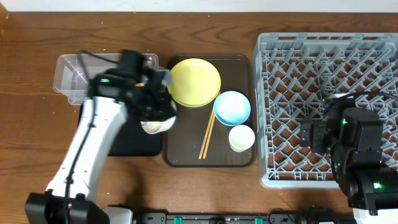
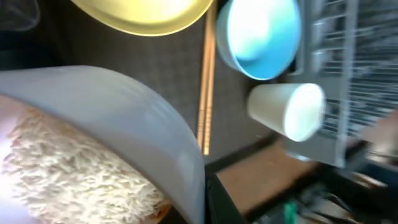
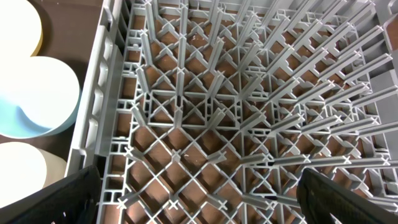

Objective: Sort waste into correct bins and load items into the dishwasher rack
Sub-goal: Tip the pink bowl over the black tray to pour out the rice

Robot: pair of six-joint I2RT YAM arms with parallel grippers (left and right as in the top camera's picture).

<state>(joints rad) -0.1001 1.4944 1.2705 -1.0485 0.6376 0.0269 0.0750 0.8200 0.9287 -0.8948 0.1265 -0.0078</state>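
Note:
My left gripper [image 1: 151,114] is shut on the rim of the white bowl [image 1: 153,127] and holds it tilted over the seam between the black tray [image 1: 134,144] and the brown serving tray. In the left wrist view the bowl's wall [image 2: 124,118] fills the lower left of the frame, with white rice [image 2: 62,168] inside. The yellow plate [image 1: 194,81], light-blue bowl [image 1: 232,107], pale cup [image 1: 241,137] and chopsticks [image 1: 207,134] lie on the brown tray. My right gripper [image 3: 199,205] is open and empty above the grey rack [image 1: 329,43]. The snack wrapper is not in view.
The clear tub [image 1: 69,78] stands at the far left, behind the black tray. The dark-brown serving tray [image 1: 239,65] lies between the black tray and the rack. The rack's pegs [image 3: 236,93] stand upright under my right gripper.

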